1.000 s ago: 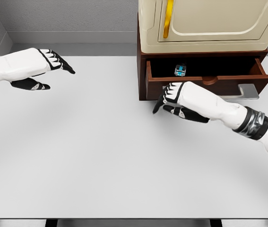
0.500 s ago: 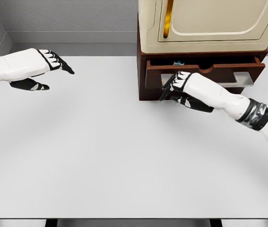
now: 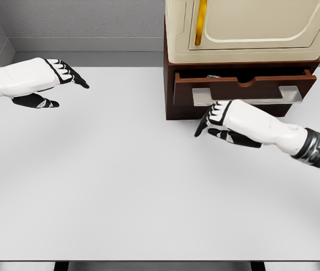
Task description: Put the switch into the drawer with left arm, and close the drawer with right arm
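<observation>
In the head view, the drawer (image 3: 244,89) at one o'clock is seen almost shut, with the switch (image 3: 212,75) barely glimpsed inside. The right hand (image 3: 219,119) is held just below it, fingers relaxed, empty. The left hand (image 3: 47,82), at ten o'clock, is held loosely spread above the table (image 3: 120,186).

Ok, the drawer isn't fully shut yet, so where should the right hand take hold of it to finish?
Best on the drawer front's flat silver handle, approached straight from the front. It runs wide across the face, so the right hand, now open just below, could probably press it squarely. The left hand hovers far left.
</observation>
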Motion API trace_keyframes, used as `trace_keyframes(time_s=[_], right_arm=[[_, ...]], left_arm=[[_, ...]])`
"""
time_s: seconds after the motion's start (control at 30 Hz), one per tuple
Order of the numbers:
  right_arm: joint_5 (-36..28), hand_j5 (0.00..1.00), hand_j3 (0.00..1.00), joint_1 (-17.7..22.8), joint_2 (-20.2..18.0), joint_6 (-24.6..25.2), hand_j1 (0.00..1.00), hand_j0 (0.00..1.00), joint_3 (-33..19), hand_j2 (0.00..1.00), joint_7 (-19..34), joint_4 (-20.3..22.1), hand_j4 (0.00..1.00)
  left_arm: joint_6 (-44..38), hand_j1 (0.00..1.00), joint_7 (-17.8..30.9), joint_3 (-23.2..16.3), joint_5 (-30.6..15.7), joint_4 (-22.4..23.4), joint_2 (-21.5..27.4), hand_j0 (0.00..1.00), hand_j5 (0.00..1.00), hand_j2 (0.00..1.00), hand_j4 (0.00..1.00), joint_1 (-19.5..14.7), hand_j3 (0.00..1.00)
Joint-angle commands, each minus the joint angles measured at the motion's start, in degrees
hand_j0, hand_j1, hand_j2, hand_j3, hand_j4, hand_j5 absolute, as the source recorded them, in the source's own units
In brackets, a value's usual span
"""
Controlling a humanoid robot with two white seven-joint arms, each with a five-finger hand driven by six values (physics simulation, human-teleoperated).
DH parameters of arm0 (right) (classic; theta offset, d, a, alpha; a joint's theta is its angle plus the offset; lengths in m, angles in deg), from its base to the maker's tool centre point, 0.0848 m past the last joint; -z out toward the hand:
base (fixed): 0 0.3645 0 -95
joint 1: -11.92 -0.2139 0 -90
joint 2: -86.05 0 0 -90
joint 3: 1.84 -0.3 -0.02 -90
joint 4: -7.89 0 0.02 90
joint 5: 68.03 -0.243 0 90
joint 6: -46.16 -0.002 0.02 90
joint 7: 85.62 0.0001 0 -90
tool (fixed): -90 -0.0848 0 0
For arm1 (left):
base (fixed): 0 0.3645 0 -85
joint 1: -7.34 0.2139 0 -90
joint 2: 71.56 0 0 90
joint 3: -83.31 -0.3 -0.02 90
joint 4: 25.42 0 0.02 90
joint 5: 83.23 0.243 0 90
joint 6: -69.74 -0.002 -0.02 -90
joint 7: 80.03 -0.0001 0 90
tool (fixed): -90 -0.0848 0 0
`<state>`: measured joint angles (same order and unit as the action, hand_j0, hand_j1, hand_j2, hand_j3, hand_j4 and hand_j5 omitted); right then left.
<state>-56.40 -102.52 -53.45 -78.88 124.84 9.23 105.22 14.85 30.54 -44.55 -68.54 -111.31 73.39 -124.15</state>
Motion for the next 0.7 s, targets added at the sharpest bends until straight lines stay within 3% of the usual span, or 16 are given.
trace_keyframes(time_s=[0.0,0.43,0.67], right_arm=[[0.4,0.52,0.52,0.0,-0.3,0.0,0.52,0.52,0.0,0.52,0.0,-2.8,0.52],[1.4,0.52,0.52,-4.0,3.9,0.0,0.52,0.52,0.0,0.52,0.0,-12.4,0.52],[1.3,0.52,0.52,-4.9,4.2,0.0,0.52,0.52,0.0,0.52,0.0,-13.1,0.52]], left_arm=[[-0.1,0.81,-0.1,0.1,-0.4,-0.1,0.1,0.81,0.81,0.81,0.81,0.0,0.81],[-0.1,0.81,0.0,0.1,-0.4,-0.1,0.1,0.81,0.81,0.81,0.81,0.0,0.81],[-0.1,0.84,0.0,0.1,-0.3,0.1,0.0,0.84,0.84,0.84,0.84,0.0,0.84]])
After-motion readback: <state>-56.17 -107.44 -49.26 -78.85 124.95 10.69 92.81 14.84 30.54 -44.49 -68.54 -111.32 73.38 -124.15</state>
